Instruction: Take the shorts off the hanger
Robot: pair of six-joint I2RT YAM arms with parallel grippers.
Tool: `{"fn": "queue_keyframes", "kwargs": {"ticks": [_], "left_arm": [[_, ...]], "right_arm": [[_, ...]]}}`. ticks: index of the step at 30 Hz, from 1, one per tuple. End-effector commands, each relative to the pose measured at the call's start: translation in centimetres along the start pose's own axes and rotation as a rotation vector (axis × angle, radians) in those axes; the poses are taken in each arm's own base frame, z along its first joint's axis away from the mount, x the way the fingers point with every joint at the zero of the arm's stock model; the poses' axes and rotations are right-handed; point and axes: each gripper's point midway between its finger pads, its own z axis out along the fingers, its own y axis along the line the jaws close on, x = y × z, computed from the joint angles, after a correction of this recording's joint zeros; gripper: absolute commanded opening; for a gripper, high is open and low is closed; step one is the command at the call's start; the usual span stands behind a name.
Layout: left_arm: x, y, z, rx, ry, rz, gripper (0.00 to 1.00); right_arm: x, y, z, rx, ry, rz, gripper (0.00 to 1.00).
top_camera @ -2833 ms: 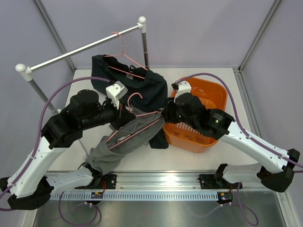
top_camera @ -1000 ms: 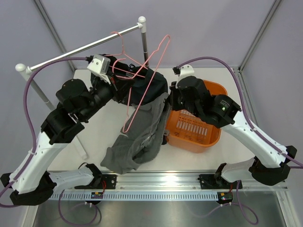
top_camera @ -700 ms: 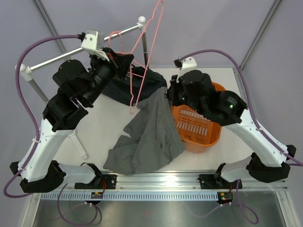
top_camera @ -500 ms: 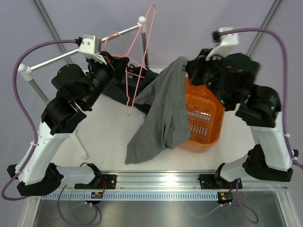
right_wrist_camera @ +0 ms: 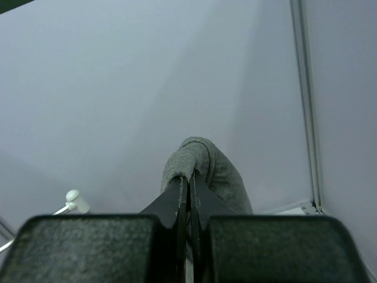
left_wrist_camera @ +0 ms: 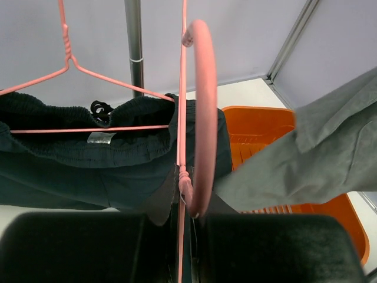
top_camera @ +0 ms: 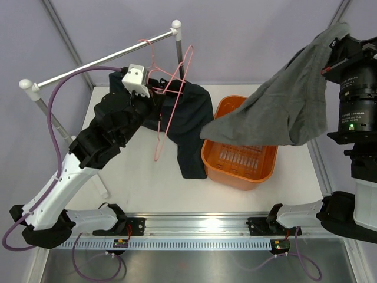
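At far right, the right gripper [right_wrist_camera: 188, 177], pinched shut on the grey shorts [top_camera: 283, 112], is holding them above the orange basket [top_camera: 238, 177], apparently for dropping; the left gripper [left_wrist_camera: 187, 203] is clamping the bare pink hanger [left_wrist_camera: 203, 106].

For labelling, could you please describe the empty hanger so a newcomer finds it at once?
Start at the silver rail, back left. Near it the left gripper pinches a pink wire hanger; unlike its twin on the rail, draped with dark shorts, it is bare.

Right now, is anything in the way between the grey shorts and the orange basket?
Nothing visible does. The grey shorts hang from the shut right gripper, above the orange basket, whose visible floor is bare. The dark shorts hang to its left.
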Motion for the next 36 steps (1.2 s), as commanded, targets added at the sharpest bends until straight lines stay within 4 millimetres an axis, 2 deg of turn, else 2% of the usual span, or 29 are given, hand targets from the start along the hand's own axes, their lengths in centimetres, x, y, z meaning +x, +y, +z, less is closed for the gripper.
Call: {"fn": "queue_keyframes", "kwargs": {"ticks": [1,7,8,11,12,13,17,18,20,21,22,23,24,25,26,27,29,30,33,34,36], "left_arm": [[-3.3,0.2,-1.4,0.003,-0.120,-0.048,0.00],[-3.1,0.6,-2.2,-0.003,-0.128,-0.051,0.00],[-3.1,0.8,-2.3,-0.009,-0.128,-0.050,0.00],[-3.4,1.1,-3.1,-0.013,-0.141,-0.054,0.00],[-3.6,1.4,-3.6,-0.016,-0.148,-0.055,0.00],[-3.7,1.5,-3.8,-0.018,-0.153,-0.055,0.00],[-4.0,2.3,-4.8,-0.043,-0.164,-0.051,0.00],[-3.9,2.5,-4.9,-0.049,-0.164,-0.050,0.00],[-4.1,3.0,-5.6,-0.066,-0.173,-0.054,0.00],[-4.1,3.1,-5.8,-0.071,-0.174,-0.065,0.00],[-3.9,3.5,-6.0,-0.086,-0.170,-0.071,0.00],[-4.1,4.2,-6.6,-0.120,-0.181,-0.088,0.00],[-4.0,4.6,-6.8,-0.140,-0.181,-0.112,0.00],[-3.6,6.4,-7.5,-0.234,-0.180,-0.137,0.00],[-3.5,6.4,-7.5,-0.235,-0.179,-0.136,0.00],[-3.4,7.5,-7.9,-0.293,-0.189,-0.143,0.00],[-3.1,8.3,-8.3,-0.333,-0.190,-0.153,0.00],[-3.3,8.8,-8.7,-0.360,-0.198,-0.163,0.00],[-2.9,9.4,-9.1,-0.396,-0.178,-0.160,0.00],[-2.7,9.6,-9.4,-0.402,-0.165,-0.156,0.00],[-2.4,10.1,-9.9,-0.423,-0.153,-0.157,0.00]], "right_arm": [[1.8,2.0,1.2,0.028,0.009,-0.078,0.00],[7.7,5.3,2.1,-0.036,0.088,-0.146,0.00],[8.5,6.1,2.3,-0.062,0.101,-0.115,0.00],[12.0,6.8,3.3,-0.071,0.167,-0.141,0.00],[13.6,6.9,3.4,-0.076,0.200,-0.167,0.00],[14.5,6.9,3.6,-0.077,0.216,-0.132,0.00],[19.0,5.2,4.7,-0.050,0.302,-0.126,0.00],[21.0,4.0,4.7,-0.018,0.334,-0.154,0.00],[23.2,2.8,4.4,0.021,0.368,-0.154,0.00],[25.8,1.3,3.8,0.051,0.412,-0.185,0.00],[27.2,0.6,3.3,0.066,0.436,-0.186,0.00],[30.7,-0.3,2.3,0.080,0.505,-0.184,0.00],[31.3,-1.6,2.0,0.101,0.517,-0.167,0.00],[36.2,-3.6,0.5,0.127,0.631,-0.166,0.03],[36.2,-3.5,0.5,0.134,0.631,-0.144,0.03],[39.1,-4.3,-0.7,0.133,0.708,-0.167,0.07],[42.1,-5.2,-1.7,0.154,0.780,-0.172,0.12],[44.1,-5.7,-2.8,0.153,0.834,-0.185,0.15],[46.7,-6.0,-4.3,0.138,0.887,-0.162,0.26],[46.7,-5.8,-4.5,0.127,0.886,-0.147,0.37],[47.0,-6.0,-5.0,0.120,0.895,-0.145,0.45]]}}
